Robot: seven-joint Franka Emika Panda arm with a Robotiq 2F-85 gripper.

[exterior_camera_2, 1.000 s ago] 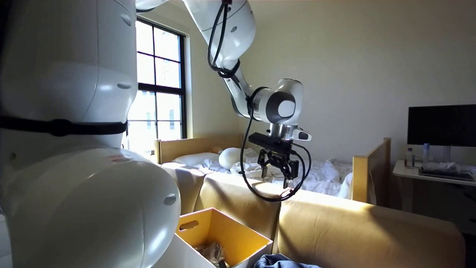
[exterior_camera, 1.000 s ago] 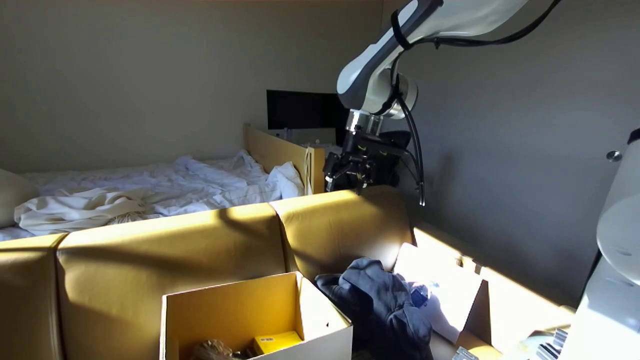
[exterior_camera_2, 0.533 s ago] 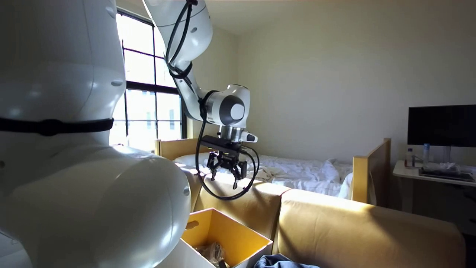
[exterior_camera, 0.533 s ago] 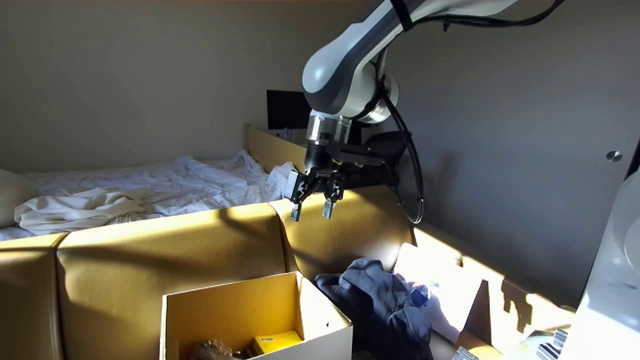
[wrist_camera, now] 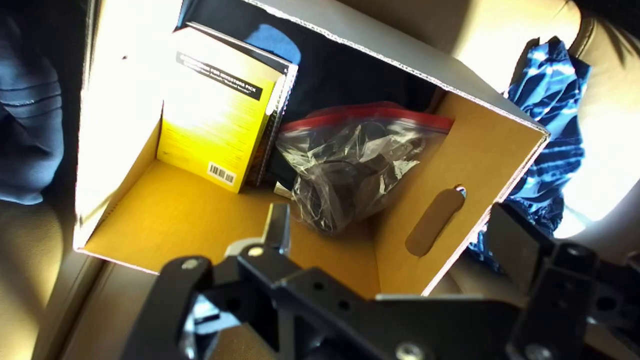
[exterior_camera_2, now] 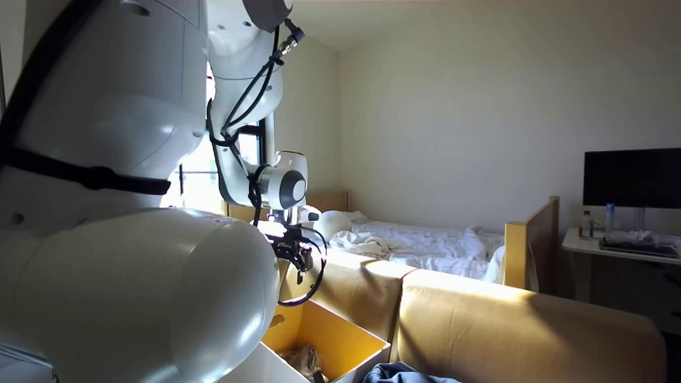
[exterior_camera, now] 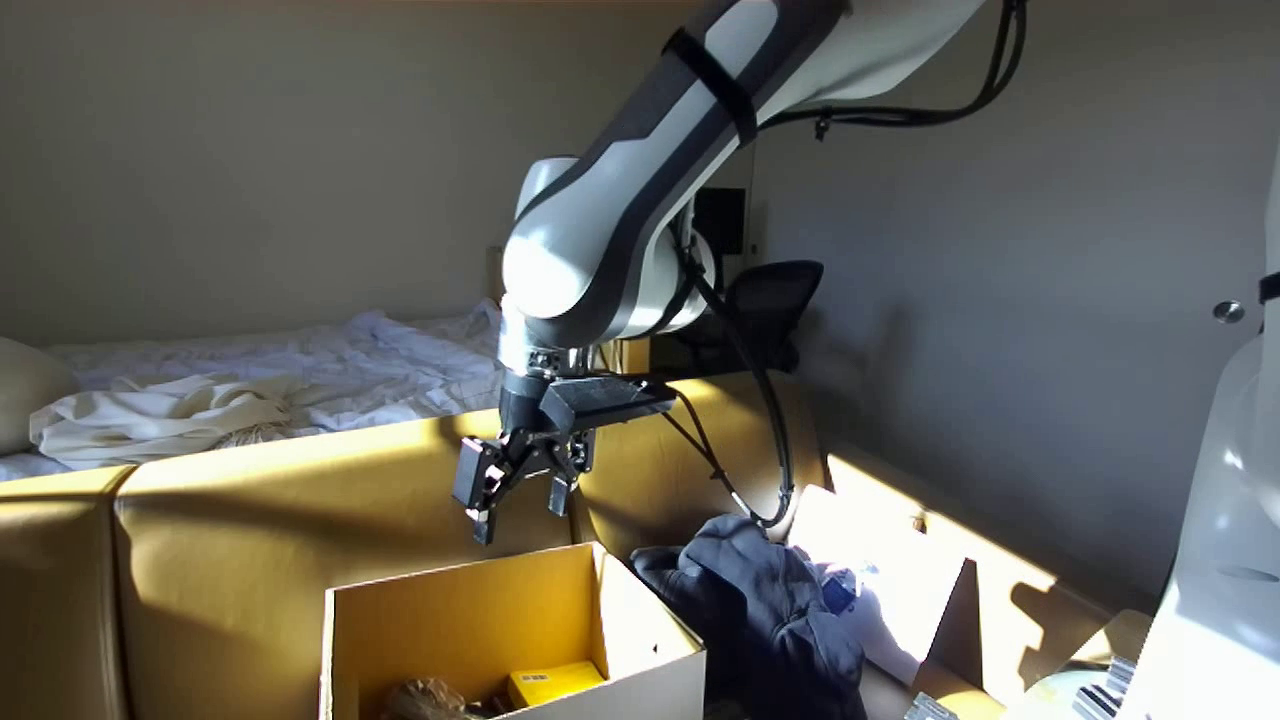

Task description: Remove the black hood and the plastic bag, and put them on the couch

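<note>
Black hood [exterior_camera_2: 398,374] is cut off below in an exterior view.

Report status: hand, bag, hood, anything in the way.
Hand open, empty, above box. Plastic bag in box, nothing covering it. Black hood outside, on couch. Yellow book and box walls may crowd the grasp.

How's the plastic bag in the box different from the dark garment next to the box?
The plastic bag is see-through with a red edge strip, while the dark garment is opaque blue-grey cloth. The bag sits inside the box; the garment lies outside it. The bag has thin, shiny creases, whereas the garment has thick, matte folds. Both are rumpled, and neither is held by the tool.
</note>
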